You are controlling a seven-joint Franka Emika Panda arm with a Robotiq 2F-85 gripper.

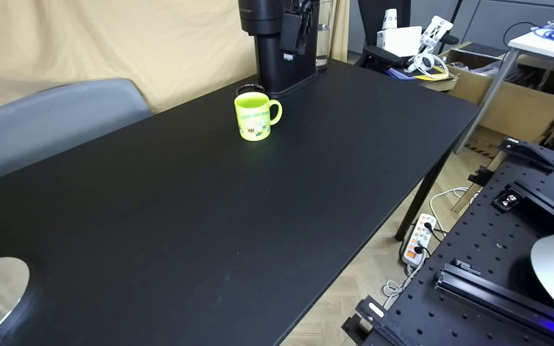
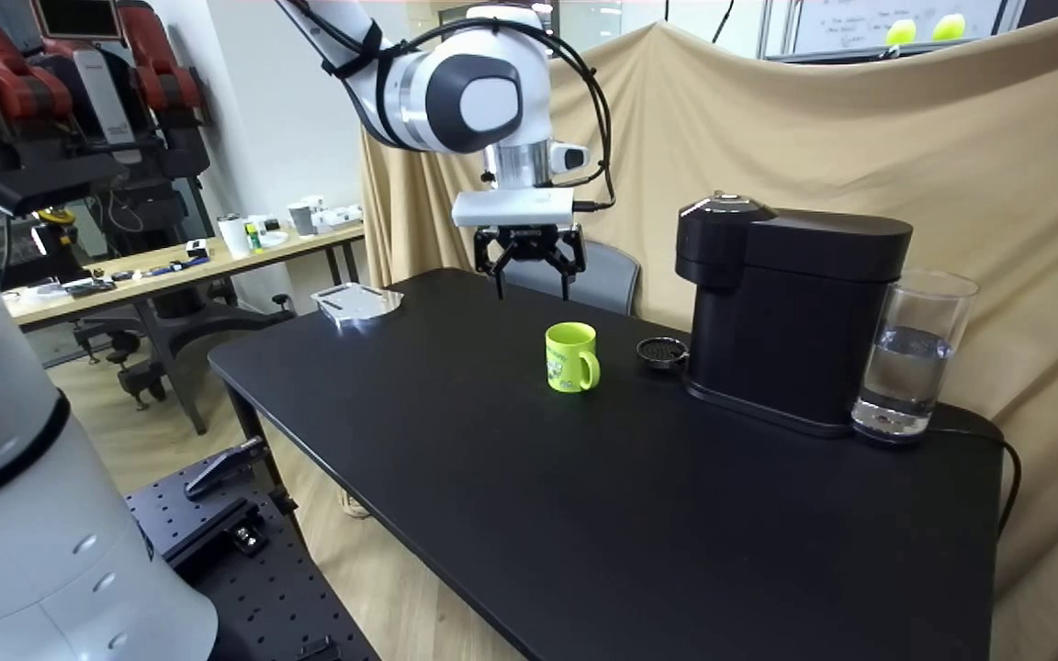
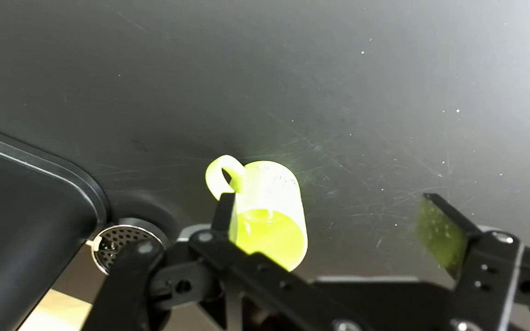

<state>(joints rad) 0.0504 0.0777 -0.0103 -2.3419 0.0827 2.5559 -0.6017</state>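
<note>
My gripper (image 2: 533, 281) hangs above the black table in an exterior view, fingers pointing down and spread wide. Nothing sits between them. Nearest to it is a lime-green mug (image 2: 568, 357) with a printed pattern, standing upright on the table, lower than the fingertips and apart from them. The same mug (image 1: 253, 117) shows its handle clearly in an exterior view, where the gripper is mostly out of frame. From the wrist, the mug (image 3: 276, 193) lies below the left finger of my gripper (image 3: 329, 211), which covers part of its rim and side.
A black coffee machine (image 2: 795, 321) stands beside a small round metal strainer (image 2: 662, 352) and a glass of water (image 2: 910, 367). A shiny metal tray (image 2: 356, 301) lies at the table's far end. Behind the table are a grey chair (image 1: 60, 125) and a beige curtain (image 1: 113, 43).
</note>
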